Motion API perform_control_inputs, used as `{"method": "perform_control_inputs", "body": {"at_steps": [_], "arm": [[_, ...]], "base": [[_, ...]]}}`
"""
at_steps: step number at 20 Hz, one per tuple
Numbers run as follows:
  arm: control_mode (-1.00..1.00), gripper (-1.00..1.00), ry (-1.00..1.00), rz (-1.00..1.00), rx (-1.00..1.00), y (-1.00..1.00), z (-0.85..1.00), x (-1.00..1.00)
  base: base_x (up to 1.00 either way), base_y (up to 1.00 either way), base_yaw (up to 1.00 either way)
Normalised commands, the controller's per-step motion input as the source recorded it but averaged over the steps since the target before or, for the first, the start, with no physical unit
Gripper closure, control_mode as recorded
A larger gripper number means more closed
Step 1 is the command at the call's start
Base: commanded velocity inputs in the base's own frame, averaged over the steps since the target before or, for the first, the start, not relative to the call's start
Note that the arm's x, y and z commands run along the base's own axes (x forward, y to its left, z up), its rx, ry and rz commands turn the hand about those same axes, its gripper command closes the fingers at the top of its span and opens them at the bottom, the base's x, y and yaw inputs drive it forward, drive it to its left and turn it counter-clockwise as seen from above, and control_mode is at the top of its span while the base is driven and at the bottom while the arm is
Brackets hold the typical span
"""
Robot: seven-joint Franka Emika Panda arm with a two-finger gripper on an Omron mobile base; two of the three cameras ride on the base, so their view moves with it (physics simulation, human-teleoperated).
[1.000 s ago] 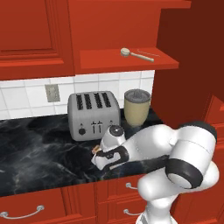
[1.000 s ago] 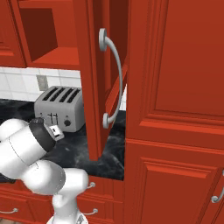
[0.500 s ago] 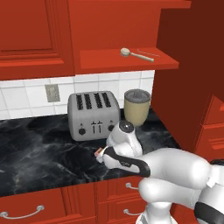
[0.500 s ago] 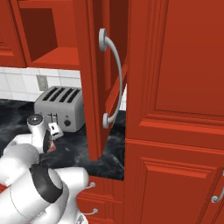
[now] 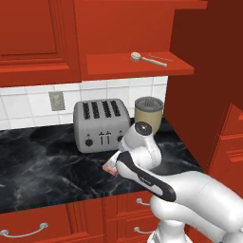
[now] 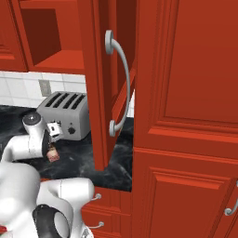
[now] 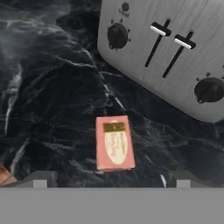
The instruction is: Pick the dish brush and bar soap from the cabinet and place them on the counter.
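Bar soap (image 7: 114,143): lay flat on the black counter (image 7: 48,109), lower centre of the hand view, free of the fingers. Gripper (image 7: 110,177): spread wide around it, holding nothing. Toaster (image 7: 175,48): upper right, near the soap, not touching. Dish brush (image 5: 142,58): on the cabinet (image 5: 142,66) shelf, upper centre of the left base view.
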Motion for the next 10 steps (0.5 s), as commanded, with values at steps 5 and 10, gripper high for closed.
{"method": "perform_control_inputs", "body": {"at_steps": [5, 10], "arm": [[-1.0, -1.0, 0.01, -0.07, -0.01, -0.23, 0.48, -0.24], [-1.0, -1.0, 0.02, -0.08, -0.02, -0.23, 0.53, -0.17]], "base": [[0.0, 0.0, 0.0], [0.0, 0.0, 0.0]]}}
